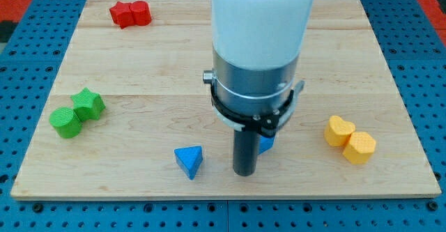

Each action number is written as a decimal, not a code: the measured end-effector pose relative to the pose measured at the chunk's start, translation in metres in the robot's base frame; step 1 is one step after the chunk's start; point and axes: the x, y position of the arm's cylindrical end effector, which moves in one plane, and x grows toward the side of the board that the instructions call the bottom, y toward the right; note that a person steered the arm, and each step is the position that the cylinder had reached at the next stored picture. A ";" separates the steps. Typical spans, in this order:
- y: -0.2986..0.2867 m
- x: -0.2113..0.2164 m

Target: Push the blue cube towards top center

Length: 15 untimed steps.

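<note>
Gripperless as I am, with no jaws to spread or pinch, I work with my tip [244, 173], which sits on the bench [139, 72] near its near edge, a little right of centre. The blue cube [266, 144] is touching or just beside the rod on its right and slightly farther side; only a small corner of it shows, the rest hidden behind my arm. I judge I am lining up the push, with the cube far from top centre. Next I should drive the tip toward the far edge, steering slightly left, keeping the cube from slipping off sideways. A blue triangle [189, 161] lies near on the left.
</note>
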 end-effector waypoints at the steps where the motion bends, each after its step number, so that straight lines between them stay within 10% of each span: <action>1: 0.042 -0.015; 7: -0.074 -0.220; 10: 0.031 -0.165; 15: -0.072 -0.162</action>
